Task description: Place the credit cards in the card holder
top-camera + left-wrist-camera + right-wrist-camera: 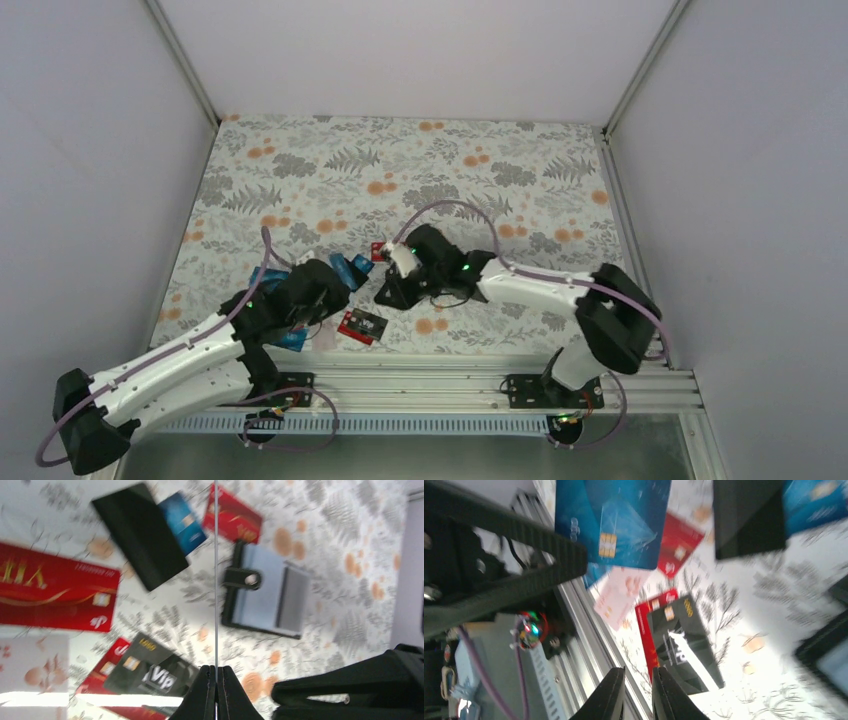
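Observation:
The card holder [267,592] lies open on the patterned cloth, grey-blue inside, ahead of my left gripper [215,669]. That gripper is shut on a thin card [215,580] seen edge-on; the right wrist view shows it as a blue card [619,520]. My right gripper [639,687] has its fingers slightly apart with nothing between them, above the black Vip card [684,640]. In the left wrist view, the loose cards are a black one [140,535], a blue one [182,522], three red ones [232,515] [55,595] and the Vip card [150,667]. In the top view the holder is hidden under the right arm.
The metal rail [574,630] at the table's near edge is just beside the right gripper. A pale pink card [621,597] lies near it. The two grippers [335,283] [388,295] are close together at the front middle of the cloth [420,170].

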Robot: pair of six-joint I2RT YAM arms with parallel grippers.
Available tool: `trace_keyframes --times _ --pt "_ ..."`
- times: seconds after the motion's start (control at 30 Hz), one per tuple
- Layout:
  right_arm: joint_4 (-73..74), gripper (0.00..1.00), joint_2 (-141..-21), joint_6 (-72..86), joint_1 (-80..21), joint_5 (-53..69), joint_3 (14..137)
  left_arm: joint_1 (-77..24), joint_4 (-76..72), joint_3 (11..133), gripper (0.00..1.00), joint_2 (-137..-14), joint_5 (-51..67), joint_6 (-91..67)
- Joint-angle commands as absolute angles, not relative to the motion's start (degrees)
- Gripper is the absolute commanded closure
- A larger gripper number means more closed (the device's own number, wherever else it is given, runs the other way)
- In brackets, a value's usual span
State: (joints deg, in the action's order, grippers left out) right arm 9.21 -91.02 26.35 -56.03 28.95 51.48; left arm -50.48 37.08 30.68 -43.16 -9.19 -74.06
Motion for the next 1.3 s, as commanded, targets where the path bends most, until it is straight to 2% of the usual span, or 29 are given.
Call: trace_keyframes --times 0.0,0.27,0.47,0.6,1.0,1.27 --pt "13.7 0.79 -83.4 24.6 -49.6 29.7 53.3 -50.5 36.6 36.0 0.98 -43.5 -14.6 -66.6" --pt "13.3 0.56 -77.0 24.7 -34.2 40.5 51.2 -50.4 25.9 40.0 0.97 -47.3 -15.9 -57.8" --pt "4.9 0.53 -75.5 30.9 -22.0 55.2 44.8 -50.0 13.4 41.2 0.98 -52.1 -12.0 -51.3" --pt "3.6 0.48 -75.4 31.1 -19.3 60.2 44.6 -48.8 5.1 42.4 0.98 -56.4 -7.1 -47.3" --pt "-1.5 0.37 -72.8 33.1 -16.6 64.2 45.0 -45.2 -12.2 45.3 0.98 -66.5 15.7 -42.6" --pt "-4.2 0.41 -72.2 34.5 -16.1 64.6 47.5 -45.1 -15.1 45.8 0.98 -67.5 22.1 -43.1"
